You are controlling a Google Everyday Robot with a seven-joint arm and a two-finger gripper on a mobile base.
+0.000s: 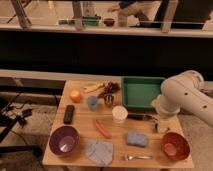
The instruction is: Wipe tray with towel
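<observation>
We are looking at a wooden surface (82,125) where the white arm is reaching in from the right edge, its tool (161,124) hanging low over the boards near that edge, just in front of the green rectangular plastic tray (142,94); the tool is wide open. The tray is sitting at the far right corner. The crumpled grey-blue cloth towel (99,151) is lying flat at the near edge, well apart from the tool, between the round purple bowl (64,140) at the near left corner and the blue rectangular sponge (136,139). A round reddish-brown bowl (175,146) is resting at the near right corner, and a white paper cup (119,114) is standing mid-surface.
</observation>
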